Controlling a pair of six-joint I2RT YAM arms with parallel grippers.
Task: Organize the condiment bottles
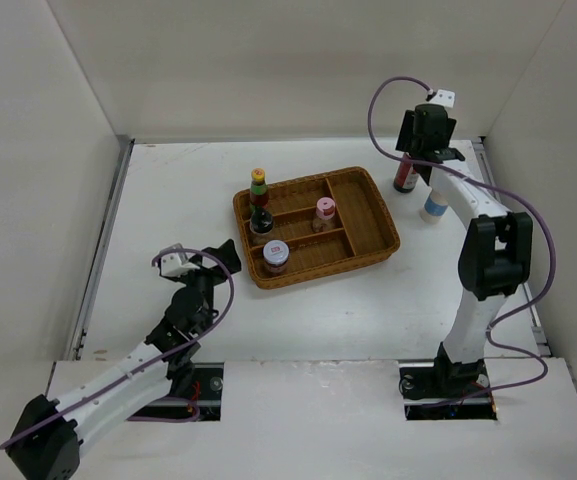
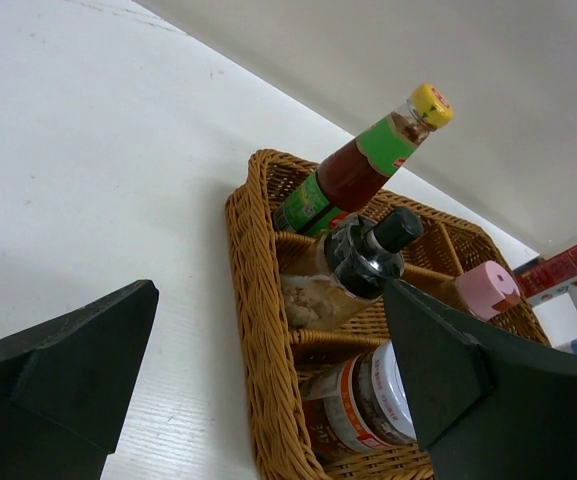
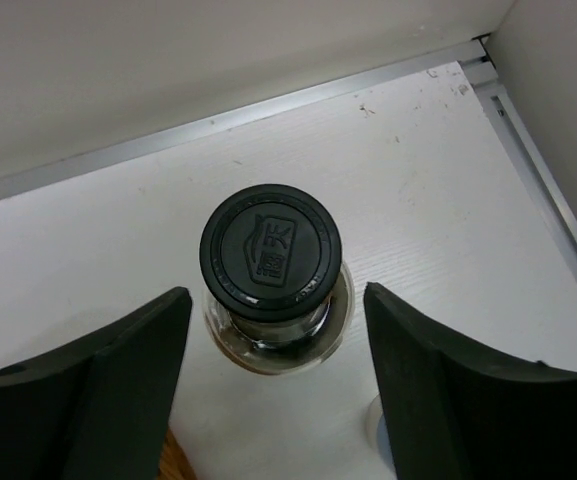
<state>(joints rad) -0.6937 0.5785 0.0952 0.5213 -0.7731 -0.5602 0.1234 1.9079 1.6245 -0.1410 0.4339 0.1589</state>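
Observation:
The tall dark red-labelled bottle (image 1: 405, 177) stands on the table right of the wicker tray (image 1: 368, 200). Its black cap (image 3: 271, 250) sits between the spread fingers of my right gripper (image 3: 278, 300), which hovers over it, open and not touching. The white blue-labelled shaker (image 1: 434, 207) stands just beside it. In the tray are the yellow-capped bottle (image 2: 368, 160), a small black-capped bottle (image 2: 353, 265), the pink-lidded jar (image 2: 490, 288) and the red-white-lidded jar (image 2: 368, 400). My left gripper (image 1: 220, 256) is open and empty, left of the tray's near-left corner.
White walls enclose the table at the back and on both sides. A metal rail (image 1: 103, 250) runs along the left edge, another along the right (image 1: 513, 230). The tray's right-hand compartments (image 1: 353, 205) hold nothing.

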